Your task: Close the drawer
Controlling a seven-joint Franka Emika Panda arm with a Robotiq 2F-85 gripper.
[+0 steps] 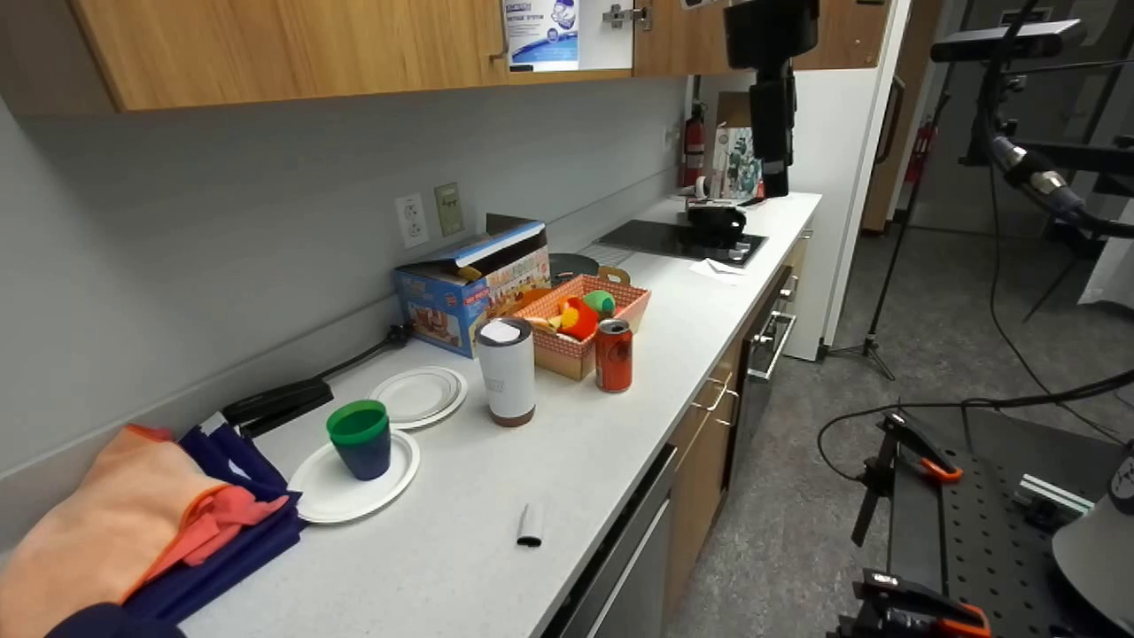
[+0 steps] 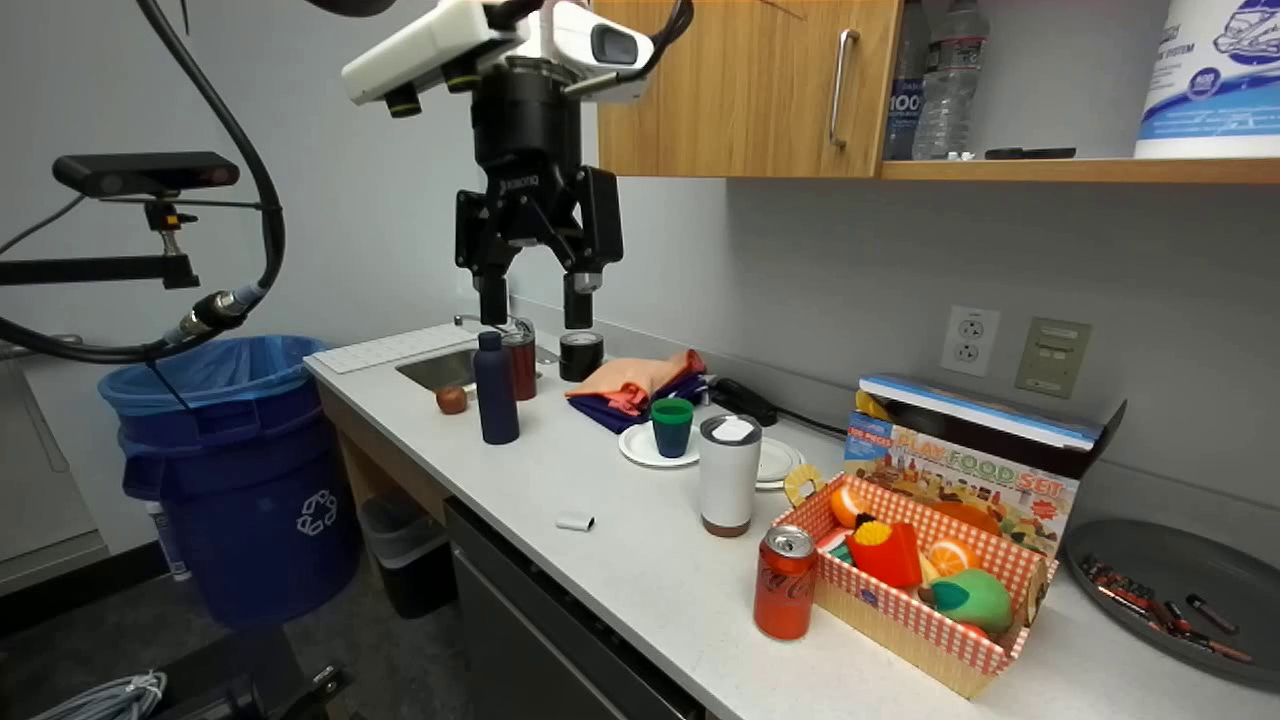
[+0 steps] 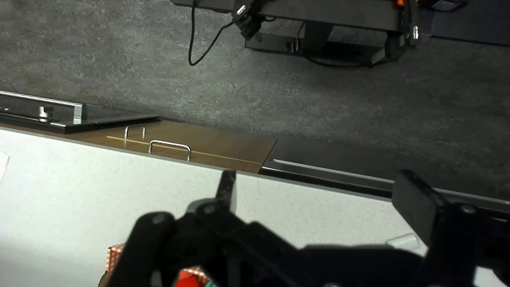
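Note:
The wooden cabinet door (image 1: pixel 680 44) stands swung open at the right of the upper cabinet in an exterior view, hinged beside the open compartment. Its inner face shows; its handle is hidden, and the arm covers part of it. A white-and-blue package (image 1: pixel 542 35) stands in the compartment and also shows in an exterior view (image 2: pixel 1210 85). The neighbouring door (image 2: pixel 745 90), with a vertical metal handle, is shut. My gripper (image 2: pixel 536 303) points down, open and empty, in the air above the counter. Its spread fingers also show in an exterior view (image 1: pixel 776 180) and the wrist view (image 3: pixel 314 177).
The white counter (image 1: pixel 478 567) carries a red can (image 2: pixel 785 583), a white tumbler (image 2: pixel 728 475), a basket of toy food (image 2: pixel 925 575), a play food box (image 2: pixel 970 470) and plates. Bottles (image 2: pixel 950 80) stand inside the compartment. Lower fronts have bar handles (image 3: pixel 170 144).

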